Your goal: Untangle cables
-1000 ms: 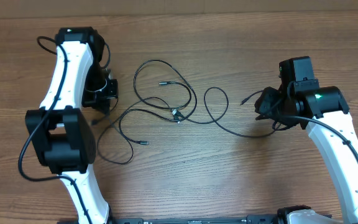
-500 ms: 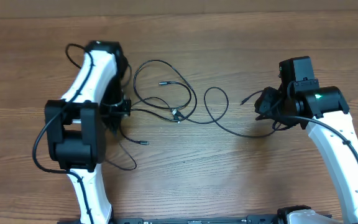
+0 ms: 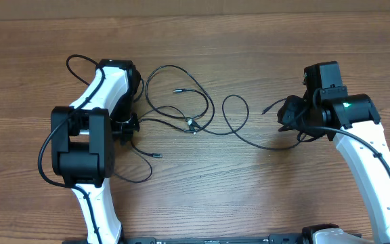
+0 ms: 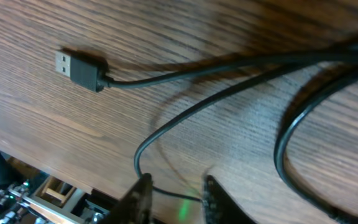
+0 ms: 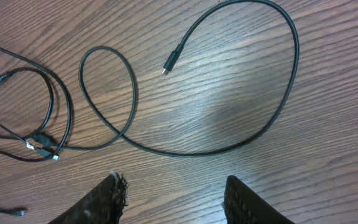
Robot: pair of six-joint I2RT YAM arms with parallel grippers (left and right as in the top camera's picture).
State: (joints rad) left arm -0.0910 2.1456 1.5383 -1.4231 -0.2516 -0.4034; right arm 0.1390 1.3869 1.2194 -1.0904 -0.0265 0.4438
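Observation:
Several thin black cables (image 3: 181, 102) lie in loose loops mid-table, crossing at a small tangle (image 3: 191, 124). My left gripper (image 3: 128, 125) is low over their left end. In the left wrist view its jaws (image 4: 174, 186) stand a little apart, and one thin cable strand (image 4: 166, 127) runs between the fingertips, which are not pinching it. A USB plug (image 4: 79, 67) lies beyond. My right gripper (image 3: 284, 115) hovers open at the right, nothing between its fingers (image 5: 114, 199). Ahead of it lies a looped cable with a small plug end (image 5: 173, 62).
A thicker black cord (image 3: 45, 152) loops off the left arm, with another bend (image 3: 76, 61) behind it. The table's edge (image 4: 23, 165) shows in the left wrist view, with clutter beyond it. Bare wood lies between the cables and the front edge.
The left arm came down to the cables' left end, and its jaws went from shut to slightly apart. The right arm has not moved.

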